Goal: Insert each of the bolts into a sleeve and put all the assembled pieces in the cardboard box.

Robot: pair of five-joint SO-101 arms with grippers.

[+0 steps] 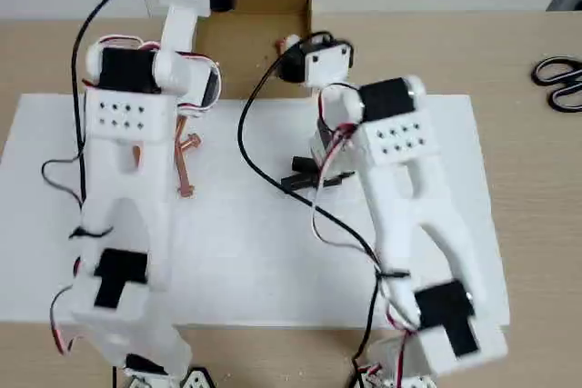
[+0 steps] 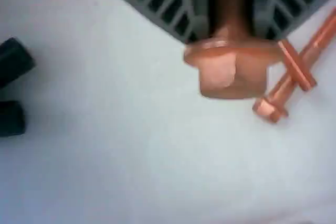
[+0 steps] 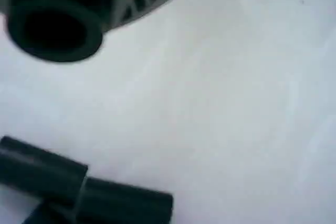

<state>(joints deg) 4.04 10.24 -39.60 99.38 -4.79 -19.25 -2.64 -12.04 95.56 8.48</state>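
Wooden tabletop (image 1: pixel 509 43) under a white sheet (image 1: pixel 245 252), cardboard box (image 1: pixel 245 34) at the far edge, scissors (image 1: pixel 559 81) out on the right. Your left jaws are clamped on a copper bolt (image 2: pixel 231 66), head poking past the tips, loose bolts (image 2: pixel 294 72) on the sheet just beside. Your right jaws grip a black sleeve (image 3: pixel 52 30), open end showing; spare sleeves (image 3: pixel 105 198) lie near.
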